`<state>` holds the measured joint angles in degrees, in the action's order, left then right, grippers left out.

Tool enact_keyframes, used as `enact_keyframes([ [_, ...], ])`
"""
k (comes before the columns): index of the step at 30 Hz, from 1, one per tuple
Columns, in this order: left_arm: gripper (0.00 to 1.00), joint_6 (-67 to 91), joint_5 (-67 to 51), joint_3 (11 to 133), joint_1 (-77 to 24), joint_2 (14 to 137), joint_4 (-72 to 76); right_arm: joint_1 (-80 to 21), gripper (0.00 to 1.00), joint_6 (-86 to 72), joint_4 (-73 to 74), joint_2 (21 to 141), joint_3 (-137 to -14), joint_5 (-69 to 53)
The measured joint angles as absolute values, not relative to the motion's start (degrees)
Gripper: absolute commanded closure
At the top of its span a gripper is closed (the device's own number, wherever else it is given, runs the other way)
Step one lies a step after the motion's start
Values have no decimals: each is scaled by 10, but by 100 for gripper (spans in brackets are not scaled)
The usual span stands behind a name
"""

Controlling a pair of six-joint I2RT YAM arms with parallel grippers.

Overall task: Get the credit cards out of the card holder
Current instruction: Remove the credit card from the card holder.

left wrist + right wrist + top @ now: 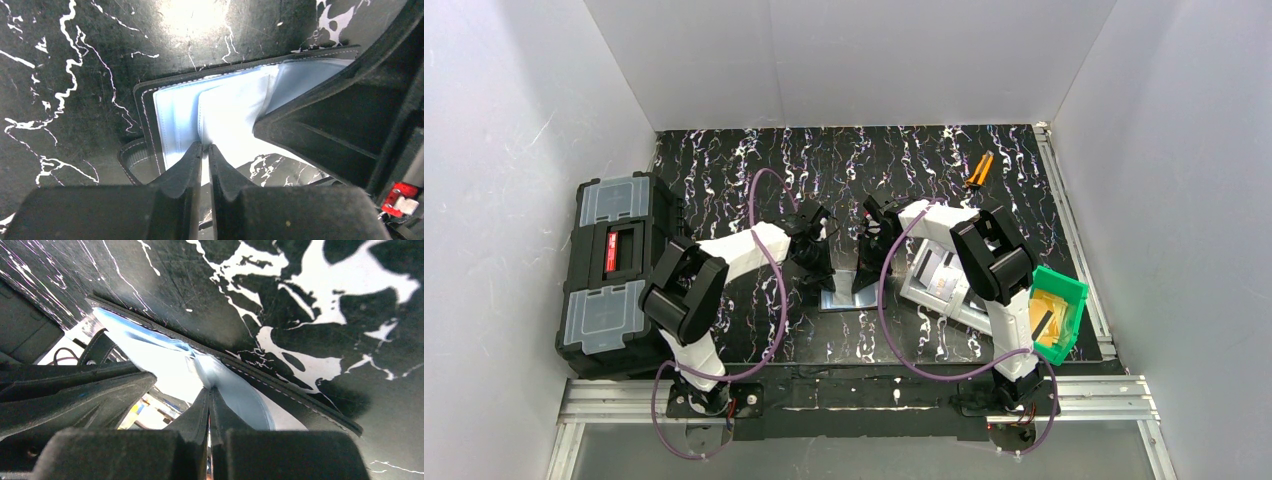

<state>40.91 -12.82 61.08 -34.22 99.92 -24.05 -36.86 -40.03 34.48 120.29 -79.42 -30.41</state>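
Card holder (841,294), a small black bifold wallet with glossy pale blue inner pockets, lies spread open on the black white-veined marbled table (924,160). It sits toward the near edge, about midway between the left and right edges. Both arms reach down onto it. The left gripper (812,262) stands at the holder's left half. In its wrist view its fingers (187,165) are drawn all but together with only a thin slit between them. Their tips are at the left edge of the pale middle leaf, and whether that leaf or a card is pinched cannot be told. The right gripper (867,262) has its jaws pressed together, tips touching the fold of a blue pocket (235,390). No card can be told apart from the pockets. A large black toolbox with clear lid trays (614,265) stands at the left edge. A green plastic bin (1064,290) sits at the right edge with a grey bin (929,285) just beside it. A small orange-handled tool (979,170) lies near the far right corner.
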Motion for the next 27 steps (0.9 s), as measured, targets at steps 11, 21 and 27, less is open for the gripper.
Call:
enact_keyframes([
  [11, 100, 442, -145, 606, -352, 943, -232, -377, 91, -387, 352, 1204, -806, -300],
  [21, 100, 446, -154, 609, -354, 936, -237, -400, 75, -374, 358, 1214, -833, -296],
  [27, 100, 446, -150, 613, -354, 937, -245, -392, 61, -371, 368, 1201, -835, -284],
])
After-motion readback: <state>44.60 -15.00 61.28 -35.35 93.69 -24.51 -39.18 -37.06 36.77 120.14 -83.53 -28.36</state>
